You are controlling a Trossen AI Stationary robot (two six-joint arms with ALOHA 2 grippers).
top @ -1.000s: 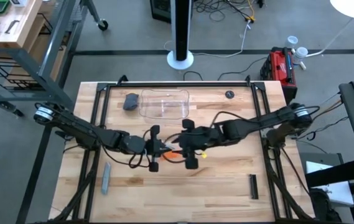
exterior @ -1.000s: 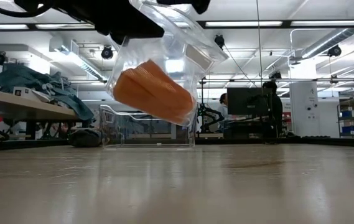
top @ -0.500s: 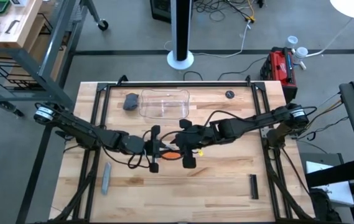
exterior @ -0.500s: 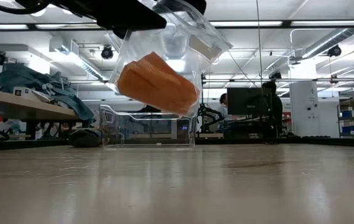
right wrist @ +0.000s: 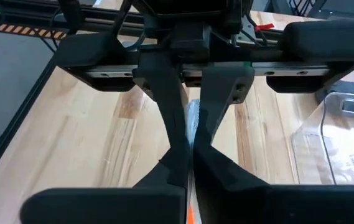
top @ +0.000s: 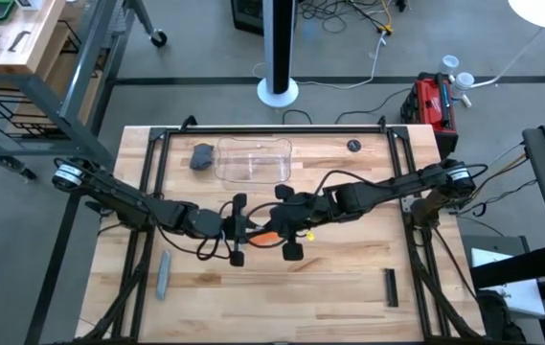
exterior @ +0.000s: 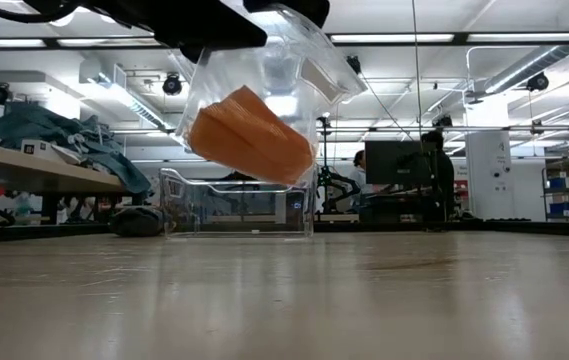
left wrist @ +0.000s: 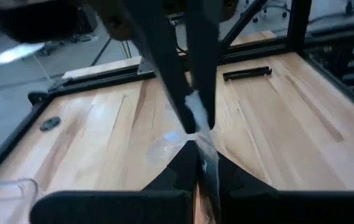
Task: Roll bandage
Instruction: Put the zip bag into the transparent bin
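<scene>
Counting it off: two arms over the table, so two grippers, the left gripper (top: 249, 230) and the right gripper (top: 274, 227). One orange bandage (exterior: 250, 134), and one clear wrapper (exterior: 282, 66) around it. One clear tub (top: 252, 159) at the back of the table, one dark grey lump (top: 201, 155) beside it. One grey stick (top: 163, 273), one black bar (top: 389, 287), one small dark disc (top: 352, 146). One person (exterior: 361, 161) in the room behind.

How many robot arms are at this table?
2. The left arm reaches in from the left edge, the right arm from the right; they meet mid-table at the bagged bandage.
</scene>
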